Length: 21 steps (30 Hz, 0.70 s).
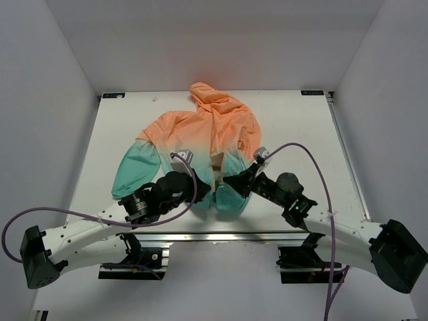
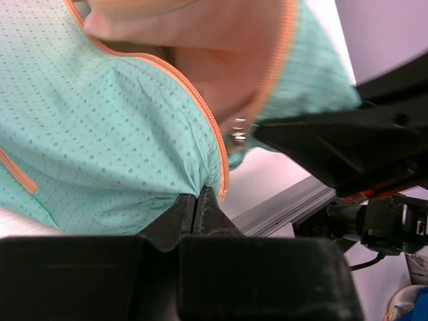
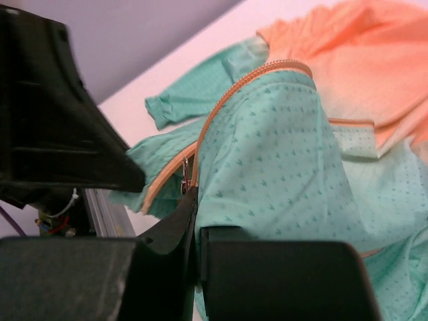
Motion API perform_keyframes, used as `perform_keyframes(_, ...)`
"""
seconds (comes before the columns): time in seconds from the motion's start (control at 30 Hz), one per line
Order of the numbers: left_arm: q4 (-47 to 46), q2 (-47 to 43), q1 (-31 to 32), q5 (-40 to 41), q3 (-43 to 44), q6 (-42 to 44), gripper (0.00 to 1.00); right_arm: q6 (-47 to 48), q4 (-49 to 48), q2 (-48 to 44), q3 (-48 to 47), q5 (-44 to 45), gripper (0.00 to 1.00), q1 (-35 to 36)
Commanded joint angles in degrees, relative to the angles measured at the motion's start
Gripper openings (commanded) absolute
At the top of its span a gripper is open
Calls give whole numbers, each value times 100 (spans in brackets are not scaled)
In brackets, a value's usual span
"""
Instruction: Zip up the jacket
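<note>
Near edge of the table (image 1: pixel 301 134): my left gripper (image 2: pixel 198 198) is clamped on the jacket (image 1: pixel 200 127) at its teal hem (image 2: pixel 160 184), just beside the zipper (image 2: pixel 194 100). My right gripper (image 3: pixel 193 200) is pinched shut on the slider (image 3: pixel 184 175), so I reckon right pulls. The zipper runs straight away toward the hood (image 1: pixel 204 93) at the far edge. Front gapes open; peach shoulders, teal below.

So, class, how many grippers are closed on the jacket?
2. The left gripper pinches the jacket's teal hem beside the zipper; the right gripper grips the other front edge by the zipper pull.
</note>
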State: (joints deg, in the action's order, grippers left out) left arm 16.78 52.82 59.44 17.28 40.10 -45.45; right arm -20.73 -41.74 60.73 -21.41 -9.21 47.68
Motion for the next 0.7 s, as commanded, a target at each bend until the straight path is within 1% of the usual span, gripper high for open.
perform_keyframes(0.0,-60,-298,24,39,139,71,0,157,-836,-561,311,34,0,4)
perform_keyframes(0.13,-17,-386,24,258,174,115,0,254,-784,-1246,523,-203,0,4)
perform_keyframes(0.23,-43,-325,24,364,235,168,0,394,-748,-1388,603,-695,0,4)
perform_keyframes(0.3,-130,-237,24,382,297,177,0,342,-766,-1319,603,-933,0,4)
perform_keyframes(0.4,-349,-70,24,268,411,273,0,298,-993,-976,568,-1100,0,4)
perform_keyframes(0.5,-438,71,24,215,543,379,0,333,-977,-598,392,-1179,0,4)
perform_keyframes(0.6,-421,132,24,162,631,423,0,403,-820,-264,217,-1074,0,4)
perform_keyframes(0.67,-421,115,24,74,640,458,0,325,-810,-220,155,-750,0,4)
